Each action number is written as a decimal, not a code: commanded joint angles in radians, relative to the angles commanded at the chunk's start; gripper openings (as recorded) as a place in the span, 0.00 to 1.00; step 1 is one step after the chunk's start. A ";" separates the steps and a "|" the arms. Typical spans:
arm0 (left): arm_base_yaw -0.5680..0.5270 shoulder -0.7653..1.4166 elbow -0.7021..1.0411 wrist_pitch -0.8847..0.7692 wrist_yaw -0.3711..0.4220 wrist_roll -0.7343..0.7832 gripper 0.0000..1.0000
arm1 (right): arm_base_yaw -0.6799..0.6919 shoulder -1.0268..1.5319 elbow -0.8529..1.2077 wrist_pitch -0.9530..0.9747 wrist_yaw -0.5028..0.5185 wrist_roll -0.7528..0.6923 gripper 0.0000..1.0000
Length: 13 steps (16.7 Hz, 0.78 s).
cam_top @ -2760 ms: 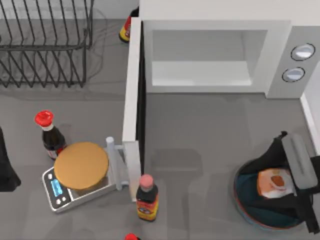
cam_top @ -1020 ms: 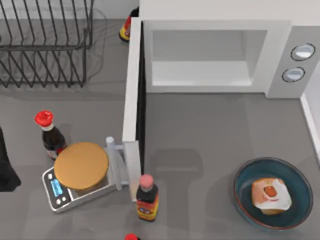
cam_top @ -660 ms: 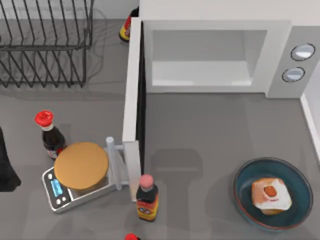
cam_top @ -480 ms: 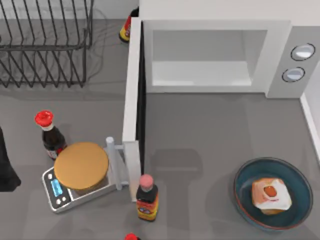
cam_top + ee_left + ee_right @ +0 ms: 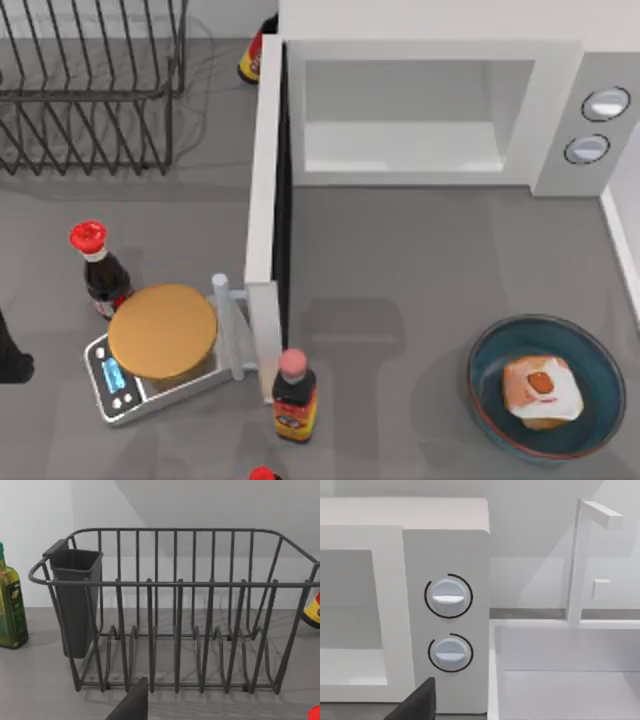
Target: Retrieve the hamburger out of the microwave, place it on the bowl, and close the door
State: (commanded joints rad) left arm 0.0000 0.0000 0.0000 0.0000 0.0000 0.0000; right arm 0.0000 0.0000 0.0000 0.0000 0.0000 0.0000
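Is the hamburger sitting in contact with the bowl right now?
Touching. The top view shows the hamburger resting inside the bowl, lying on its dark blue floor with no gripper holding it.

Light is even, soft and bright across all views. The door (image 5: 265, 220) and bottle (image 5: 293, 396) throw faint, blurred shadows on the grey surface (image 5: 420, 270). The rack (image 5: 175, 610) casts thin shadow lines. No glare; edges look slightly soft.

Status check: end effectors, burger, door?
Hamburger sitting in the bowl. Microwave cavity vacated, door wide open. Left arm at table's left edge. Kitchen scale and sauce bottle crowd the door's handle end.
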 joint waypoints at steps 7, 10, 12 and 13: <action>0.000 0.000 0.000 0.000 0.000 0.000 0.10 | 0.000 0.000 0.000 0.000 0.000 0.000 1.00; 0.000 0.000 0.000 0.000 0.000 0.000 0.00 | 0.000 0.000 0.000 0.000 0.000 0.000 1.00; 0.000 0.000 0.000 0.000 0.000 0.000 0.00 | 0.000 0.000 0.000 0.000 0.000 0.000 1.00; 0.000 0.000 0.000 0.000 0.000 0.000 0.00 | 0.000 0.000 0.000 0.000 0.000 0.000 1.00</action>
State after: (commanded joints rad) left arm 0.0000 0.0000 0.0000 0.0000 0.0000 0.0000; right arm 0.0000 0.0000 0.0000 0.0000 0.0000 0.0000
